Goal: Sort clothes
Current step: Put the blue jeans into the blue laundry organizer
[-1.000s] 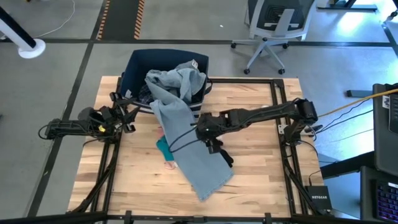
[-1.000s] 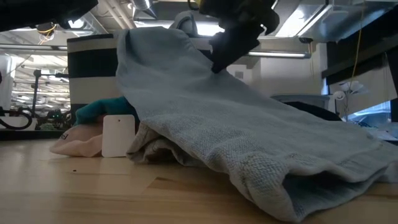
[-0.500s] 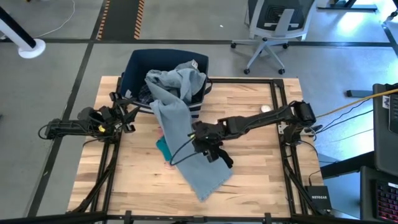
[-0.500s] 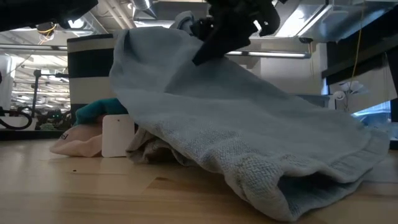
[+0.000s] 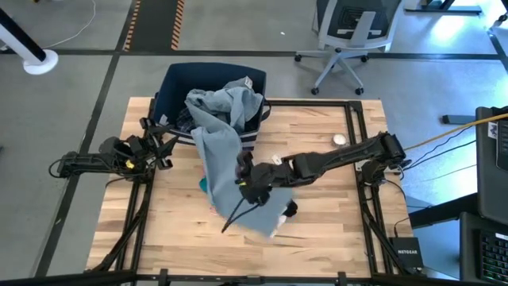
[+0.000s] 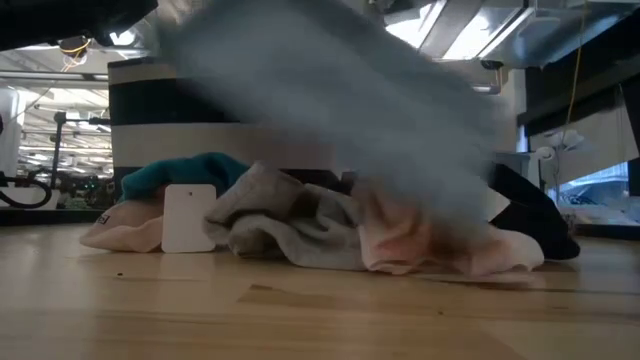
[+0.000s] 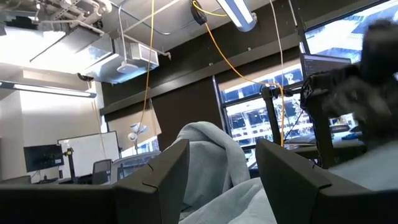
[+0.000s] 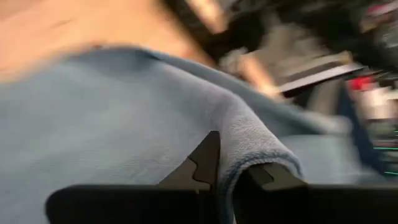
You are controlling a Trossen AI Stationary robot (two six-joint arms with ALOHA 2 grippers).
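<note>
The pale blue-grey denim piece [image 5: 216, 135] drapes out of the navy striped bin [image 5: 176, 83] onto the table's middle. My right gripper [image 5: 248, 181] is shut on it there, and it also shows in the right wrist view [image 8: 124, 118]. In the low view the denim [image 6: 330, 90] is a blur raised over a pile on the table: a teal piece [image 6: 180, 170], a pink piece [image 6: 120, 232], a grey piece [image 6: 270, 215], a black piece [image 6: 530, 215]. My left gripper [image 5: 165, 149] is open and empty beside the bin's left corner. My right gripper pinches a raised fold of the denim piece [image 8: 249, 146] between its two shut fingers, coming from the table's right side. The denim's upper part stays over the bin's rim [image 5: 238, 99]. Its lower end [image 5: 266, 218] trails below the gripper toward the near edge.
A small white round thing [image 5: 340, 140] lies on the table at the right, near the right arm. A white tag [image 6: 188, 217] stands at the pile. Bare wood lies to the near left and near right. Office chairs stand beyond the far edge.
My right gripper has risen and gone a little toward the table's left edge, closing on the denim. The denim's lower part has been drawn up and bunched leftward, off the table. That has uncovered the grey, pink and black pieces beneath; the part over the bin has stayed.
</note>
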